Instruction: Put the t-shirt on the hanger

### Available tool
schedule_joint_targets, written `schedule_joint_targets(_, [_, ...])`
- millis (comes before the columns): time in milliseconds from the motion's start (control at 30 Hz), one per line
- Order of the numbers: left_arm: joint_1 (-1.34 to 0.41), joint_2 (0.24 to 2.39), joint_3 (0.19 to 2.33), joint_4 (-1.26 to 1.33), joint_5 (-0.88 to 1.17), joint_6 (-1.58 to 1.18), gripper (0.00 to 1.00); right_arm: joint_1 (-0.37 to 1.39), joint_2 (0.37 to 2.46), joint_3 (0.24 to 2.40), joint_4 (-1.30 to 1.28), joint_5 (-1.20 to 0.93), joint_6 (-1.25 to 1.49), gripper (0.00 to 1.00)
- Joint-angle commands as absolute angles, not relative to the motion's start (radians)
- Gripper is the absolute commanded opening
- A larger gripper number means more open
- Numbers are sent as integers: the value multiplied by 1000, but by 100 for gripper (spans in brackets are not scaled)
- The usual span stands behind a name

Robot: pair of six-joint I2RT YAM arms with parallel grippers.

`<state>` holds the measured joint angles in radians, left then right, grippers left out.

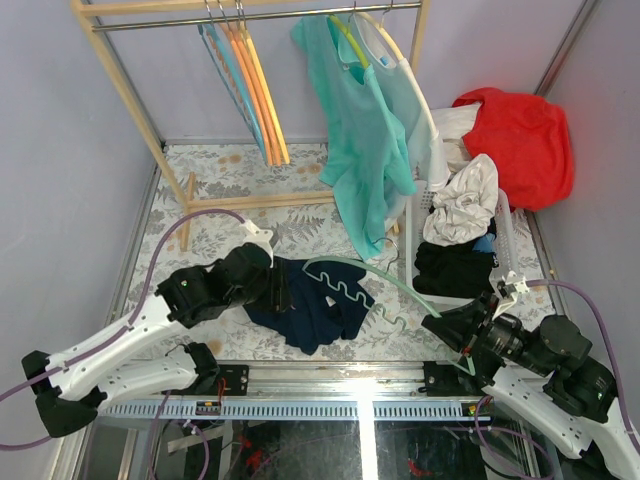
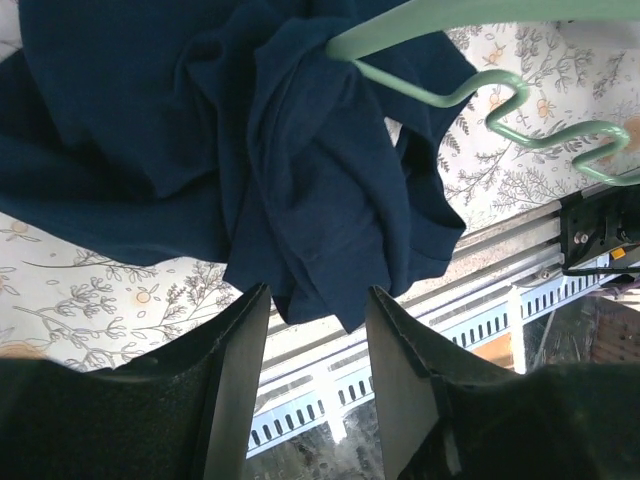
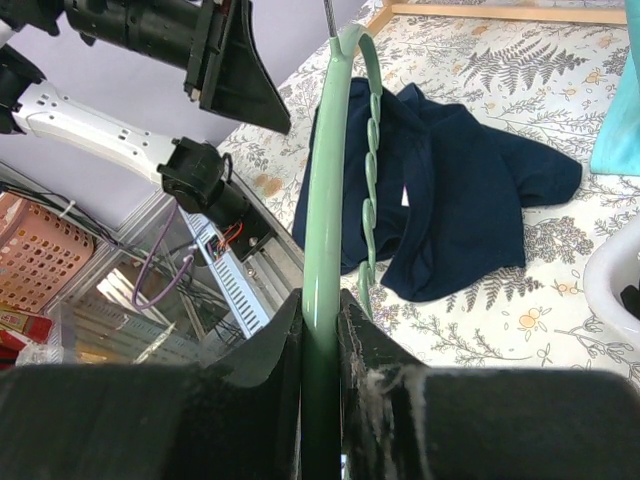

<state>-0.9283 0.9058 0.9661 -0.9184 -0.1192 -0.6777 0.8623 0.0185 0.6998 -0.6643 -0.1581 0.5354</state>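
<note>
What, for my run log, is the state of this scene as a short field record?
t-shirt: navy, crumpled on the floral table
hanger: mint-green, far end over the t-shirt, near end in the right gripper
left gripper: open, at the t-shirt's edge, holding nothing
right gripper: shut on the hanger
background: teal shirt hanging on the rack
task status: t-shirt not yet on the hanger

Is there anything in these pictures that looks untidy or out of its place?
Yes. The t-shirt lies bunched and folded over itself, not spread flat. The hanger, clamped in the right gripper, reaches across it. A white garment also spills over the rim of the basket.
</note>
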Motion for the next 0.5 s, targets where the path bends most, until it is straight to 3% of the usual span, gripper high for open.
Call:
schedule_joint_targets(0, [-926, 883, 890, -763, -92, -762, 44, 866, 31, 755, -629, -168, 544, 0])
schedule_joint_targets(367, [-934, 922, 740, -560, -69, -780, 50, 865, 0, 776, -717, -183, 554, 0])
schedule_joint_targets(433, [-935, 942, 743, -549, -92, -765, 45, 866, 0, 776, -717, -190, 556, 0])
schedule_joint_targets(467, [-934, 949, 748, -551, -109, -756, 37, 865, 0, 774, -715, -198, 557, 0])
